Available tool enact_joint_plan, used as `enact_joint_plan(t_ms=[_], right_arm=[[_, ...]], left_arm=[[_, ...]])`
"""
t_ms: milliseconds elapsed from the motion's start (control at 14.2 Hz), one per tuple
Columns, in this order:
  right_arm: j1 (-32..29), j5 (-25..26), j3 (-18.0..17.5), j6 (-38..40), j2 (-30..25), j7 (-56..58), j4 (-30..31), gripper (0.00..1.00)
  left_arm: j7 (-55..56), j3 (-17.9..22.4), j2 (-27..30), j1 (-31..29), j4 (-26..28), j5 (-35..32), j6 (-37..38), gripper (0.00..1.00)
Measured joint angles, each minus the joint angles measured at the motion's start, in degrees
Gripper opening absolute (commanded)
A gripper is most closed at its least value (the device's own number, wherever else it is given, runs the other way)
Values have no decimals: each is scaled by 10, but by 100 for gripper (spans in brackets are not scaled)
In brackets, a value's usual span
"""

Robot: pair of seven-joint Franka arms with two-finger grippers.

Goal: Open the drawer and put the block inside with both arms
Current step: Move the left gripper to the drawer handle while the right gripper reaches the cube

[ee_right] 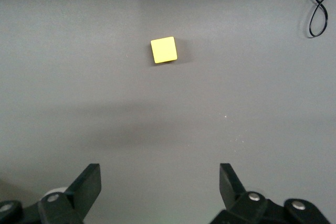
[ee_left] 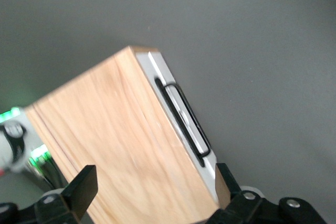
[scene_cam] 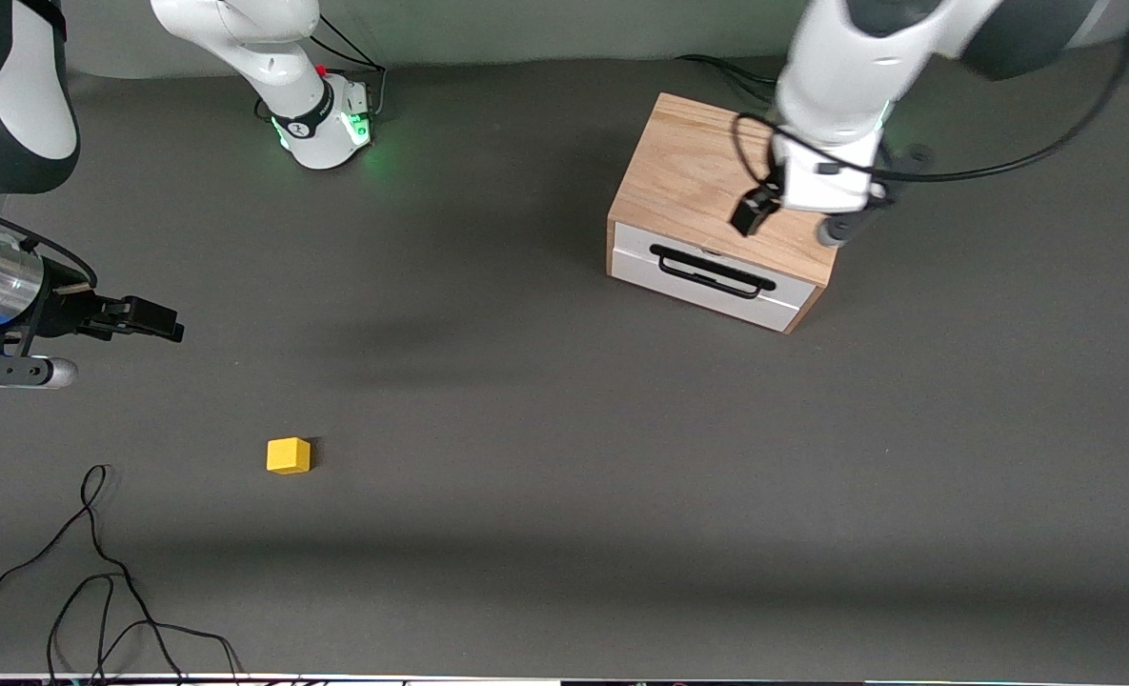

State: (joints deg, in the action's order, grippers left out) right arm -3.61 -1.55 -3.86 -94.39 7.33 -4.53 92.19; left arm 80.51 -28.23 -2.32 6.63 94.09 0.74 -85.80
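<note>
Left gripper [ee_left: 152,192] is spread wide, hanging over the oak cabinet [scene_cam: 707,181], so it's the arm closer to the drawer [scene_cam: 712,281]. That's shut, and its black bar handle [scene_cam: 712,272] runs lengthwise along the white front, below the fingers on the camera-facing side. Right gripper [ee_right: 160,187], jaws wide apart and empty, hovers over bare table [scene_cam: 564,429] with the yellow block [scene_cam: 288,455] nearby.

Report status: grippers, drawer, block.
Left gripper open, over the cabinet top. Right gripper open, over bare table, empty. Drawer shut; block on the table, untouched. Nothing in the way.
</note>
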Motion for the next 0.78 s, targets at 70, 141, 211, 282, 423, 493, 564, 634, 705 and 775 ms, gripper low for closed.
enact_joint_plan(t_ms=[70, 141, 211, 282, 423, 493, 564, 634, 705, 775], right_arm=[[0, 0, 0, 0, 2, 0, 0, 100], [0, 0, 0, 0, 4, 0, 0, 100], [0, 3, 0, 0, 6, 0, 0, 100], [1, 14, 0, -1, 7, 0, 0, 100], [5, 32, -2, -4, 9, 0, -1, 100], [8, 35, -3, -13, 14, 0, 0, 100], [10, 36, -3, -24, 20, 0, 0, 100], [10, 37, -3, -34, 29, 0, 0, 100], [10, 37, -3, -45, 39, 0, 0, 100], [11, 37, -3, -58, 49, 0, 0, 100]], left_arm=[[54, 0, -16, 19, -7, -3, -2, 100], [102, 0, -33, 33, -15, -6, -4, 100], [142, 0, -47, 41, -21, -9, -7, 100], [169, 0, -59, 45, -23, -10, -12, 100], [187, 1, -80, 45, -22, -14, -32, 100], [188, 2, -88, 45, -17, -18, -52, 100], [188, 4, -94, 45, -6, -20, -77, 100], [188, 7, -101, 45, 10, -23, -104, 100], [188, 8, -109, 45, 24, -31, -123, 100], [188, 9, -121, 44, 36, -42, -139, 100]])
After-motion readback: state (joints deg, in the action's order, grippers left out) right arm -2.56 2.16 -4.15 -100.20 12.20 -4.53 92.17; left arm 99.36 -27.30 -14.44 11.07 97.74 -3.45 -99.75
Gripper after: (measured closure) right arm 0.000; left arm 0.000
